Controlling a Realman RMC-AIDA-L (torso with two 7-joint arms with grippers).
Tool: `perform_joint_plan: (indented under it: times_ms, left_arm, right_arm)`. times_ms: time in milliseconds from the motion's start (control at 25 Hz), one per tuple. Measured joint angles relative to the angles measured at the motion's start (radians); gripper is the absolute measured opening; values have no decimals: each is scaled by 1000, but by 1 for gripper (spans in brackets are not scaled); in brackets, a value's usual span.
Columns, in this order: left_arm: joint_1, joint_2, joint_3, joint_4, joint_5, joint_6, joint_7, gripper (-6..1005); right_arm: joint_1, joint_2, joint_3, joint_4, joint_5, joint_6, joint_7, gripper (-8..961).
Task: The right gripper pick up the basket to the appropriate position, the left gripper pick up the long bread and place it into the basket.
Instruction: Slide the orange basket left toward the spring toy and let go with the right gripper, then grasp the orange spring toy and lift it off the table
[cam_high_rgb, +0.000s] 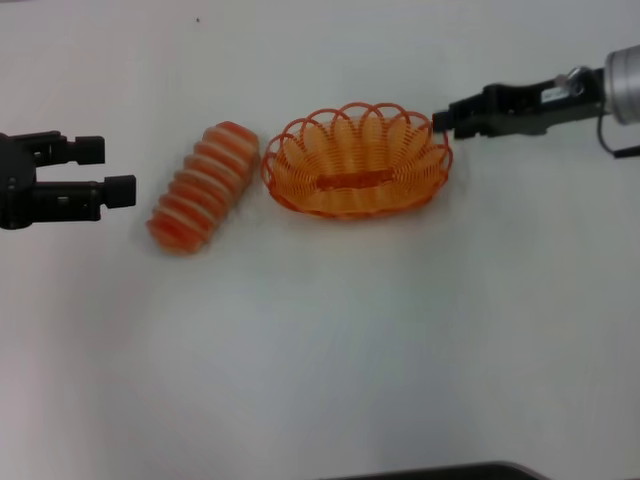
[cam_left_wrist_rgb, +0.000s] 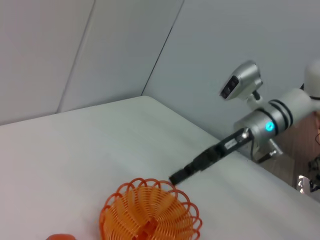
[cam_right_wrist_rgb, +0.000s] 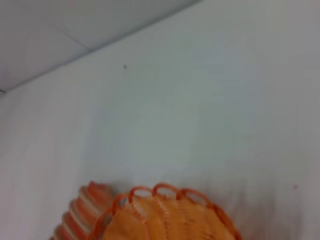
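Note:
The orange wire basket (cam_high_rgb: 356, 162) stands on the white table at the middle, empty. My right gripper (cam_high_rgb: 441, 122) reaches in from the right and is opening at the basket's right rim; the left wrist view shows it at the rim too (cam_left_wrist_rgb: 176, 178). The long bread (cam_high_rgb: 203, 187), orange with cream stripes, lies slanted on the table just left of the basket, close to its rim. My left gripper (cam_high_rgb: 108, 170) is open and empty, level with the bread and a short way to its left. The right wrist view shows the basket (cam_right_wrist_rgb: 165, 215) and the bread's end (cam_right_wrist_rgb: 80, 215).
The white table (cam_high_rgb: 320, 360) carries nothing else in view. A dark edge (cam_high_rgb: 440, 472) shows at the bottom of the head view. Grey walls (cam_left_wrist_rgb: 100, 50) stand behind the table's far edge.

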Motion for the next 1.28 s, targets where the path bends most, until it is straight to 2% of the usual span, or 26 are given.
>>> perform_joint_plan:
  times_ms: [120,240,440,640,760,1000,1120,1280]
  left_arm:
    - [4,1,-1,1,0,2,0,872]
    - [5,1,-7,2,-1,5,-1,872]
    - [2,-9,-53,8,-9,7,-2,873]
    - [-3,-18,-64,13,-9,2,-6,872]
    - [-7,-20,-64,14,-6,-5,-13,872]
    - [-31,-18,-38,48,20,-40,-147,872]
    - [-62,-21,18,120,104,-96,-290,872]
    - [-123,-51,165,200,287,-209,-452,872]
  right_arm:
    - [-27,-6,78,-107,27,-68,-14,354]
    - [-64,-5,130,-220,133,-151,-105,485]
    - [-123,11,134,-363,322,-344,-345,705]
    - [-117,-18,111,-376,244,-549,-530,852]
    - [-121,-20,91,-384,156,-581,-596,849]
    - [-123,8,82,-385,22,-542,-616,844]
    - [-124,20,81,-384,11,-504,-619,839]
    - [-123,28,79,-378,10,-476,-634,836]
